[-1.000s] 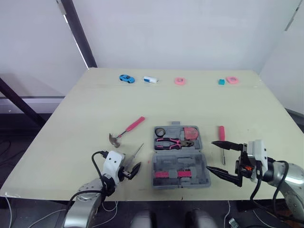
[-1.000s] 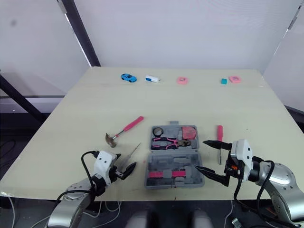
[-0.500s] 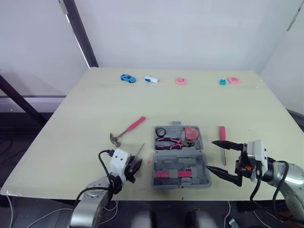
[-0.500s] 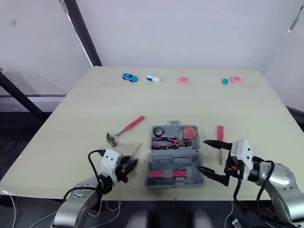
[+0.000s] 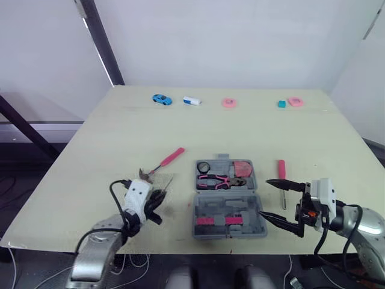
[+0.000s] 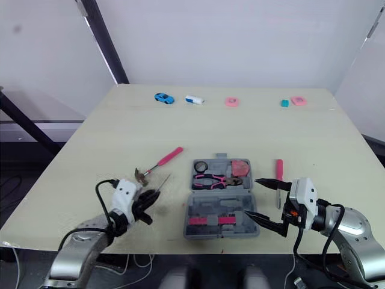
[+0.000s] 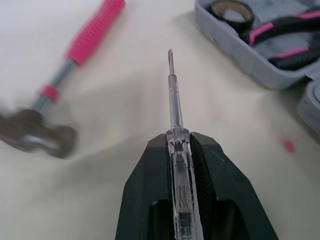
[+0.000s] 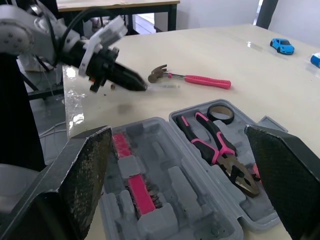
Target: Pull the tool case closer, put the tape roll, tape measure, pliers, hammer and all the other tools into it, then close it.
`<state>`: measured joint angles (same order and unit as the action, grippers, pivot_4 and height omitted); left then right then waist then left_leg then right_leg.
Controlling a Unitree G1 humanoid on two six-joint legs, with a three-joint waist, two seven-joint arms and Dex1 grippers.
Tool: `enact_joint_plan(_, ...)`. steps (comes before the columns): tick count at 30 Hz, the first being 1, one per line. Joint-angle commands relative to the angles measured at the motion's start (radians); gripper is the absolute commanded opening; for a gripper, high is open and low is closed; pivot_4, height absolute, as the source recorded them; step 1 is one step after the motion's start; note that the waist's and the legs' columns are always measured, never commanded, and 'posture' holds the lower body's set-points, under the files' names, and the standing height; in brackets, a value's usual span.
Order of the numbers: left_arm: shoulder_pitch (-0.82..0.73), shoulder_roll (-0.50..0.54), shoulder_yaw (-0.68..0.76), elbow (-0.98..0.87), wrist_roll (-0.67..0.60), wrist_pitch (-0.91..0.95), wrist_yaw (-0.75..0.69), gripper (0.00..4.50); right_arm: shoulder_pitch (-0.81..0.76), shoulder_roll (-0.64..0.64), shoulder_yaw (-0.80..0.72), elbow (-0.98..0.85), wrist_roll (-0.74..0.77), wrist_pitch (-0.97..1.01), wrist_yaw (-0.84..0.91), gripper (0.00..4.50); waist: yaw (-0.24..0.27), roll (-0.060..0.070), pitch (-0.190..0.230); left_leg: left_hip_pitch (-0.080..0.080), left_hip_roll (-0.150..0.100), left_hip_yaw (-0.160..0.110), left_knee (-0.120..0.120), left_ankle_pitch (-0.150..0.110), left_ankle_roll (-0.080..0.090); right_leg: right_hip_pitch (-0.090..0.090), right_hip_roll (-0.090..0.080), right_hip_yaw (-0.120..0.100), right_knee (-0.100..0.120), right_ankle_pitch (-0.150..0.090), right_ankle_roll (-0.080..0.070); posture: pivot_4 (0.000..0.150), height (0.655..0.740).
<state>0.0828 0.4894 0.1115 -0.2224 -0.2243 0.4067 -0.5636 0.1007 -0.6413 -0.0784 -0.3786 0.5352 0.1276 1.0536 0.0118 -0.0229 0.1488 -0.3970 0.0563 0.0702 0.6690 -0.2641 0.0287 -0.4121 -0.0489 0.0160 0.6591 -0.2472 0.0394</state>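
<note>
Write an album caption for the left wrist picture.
Left gripper clamps a clear-handled screwdriver, its tip pointing between the pink-handled hammer and the open tool case.

Beside the tool case (image 7: 239, 54), the hammer (image 7: 80, 45) is blurred at its head. The clear screwdriver (image 7: 171, 85) is mostly in view, its handle sunk between the fingers (image 7: 150, 172) of the left end effector (image 7: 177, 139).

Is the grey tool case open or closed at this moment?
Open. Both halves of the tool case lie spread flat on the table, and the pliers and tape roll show inside the far half.
</note>
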Motion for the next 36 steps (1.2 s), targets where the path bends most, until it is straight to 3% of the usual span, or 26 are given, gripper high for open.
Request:
enact_joint_plan(1, -0.027, 0.098, 0.034, -0.045, -0.084, -0.002, -0.151, 0.07, -0.002, -0.009, -0.023, -0.010, 0.013, -0.018, 0.015, 4.50, 0.000, -0.001, 0.000, 0.000, 0.000, 0.000, 0.000, 0.000, 0.000, 0.000, 0.000, 0.000, 0.000, 0.000, 0.000, 0.150, 0.7400)
enact_joint_plan(6, -0.129, 0.239, -0.031, 0.001, -0.075, -0.055, -0.323, 0.07, -0.003, -0.016, -0.046, 0.007, 0.015, -0.021, 0.020, 4.50, 0.003, -0.001, 0.001, 0.000, 0.000, 0.001, 0.000, 0.000, 0.000, 0.000, 0.000, -0.001, 0.000, 0.000, 0.000, 0.150, 0.7400)
enact_joint_plan(13, -0.272, 0.298, -0.137, 0.029, -0.099, -0.042, -0.499, 0.07, 0.019, -0.028, -0.088, 0.019, 0.011, -0.028, 0.021, 4.50, 0.000, -0.002, 0.002, -0.001, 0.000, 0.003, 0.000, 0.000, 0.000, 0.000, 0.000, 0.000, -0.001, 0.000, 0.001, 0.150, 0.7400)
enact_joint_plan(19, -0.508, 0.246, -0.337, 0.060, -0.022, 0.040, -0.558, 0.07, 0.028, -0.038, -0.120, 0.031, 0.015, -0.040, 0.025, 4.50, 0.005, -0.002, 0.002, -0.001, -0.001, 0.002, 0.002, 0.000, 0.000, 0.002, 0.002, -0.002, 0.001, 0.000, 0.001, 0.150, 0.7400)
enact_joint_plan(28, -0.617, 0.180, -0.529, 0.126, 0.097, 0.116, -0.570, 0.07, 0.104, -0.029, -0.157, 0.045, -0.001, -0.092, 0.041, 4.50, -0.001, -0.001, 0.002, -0.001, -0.001, 0.000, 0.001, 0.000, 0.000, 0.001, 0.004, -0.001, 0.001, 0.001, 0.005, 0.150, 0.7400)
enact_joint_plan(36, -0.695, 0.107, -0.610, 0.195, 0.143, 0.219, -0.577, 0.07, 0.146, -0.030, -0.177, 0.064, -0.009, -0.127, 0.040, 4.50, 0.002, -0.002, 0.002, -0.002, -0.002, 0.001, 0.002, 0.000, 0.000, 0.002, 0.004, 0.003, 0.001, 0.000, 0.004, 0.150, 0.7400)
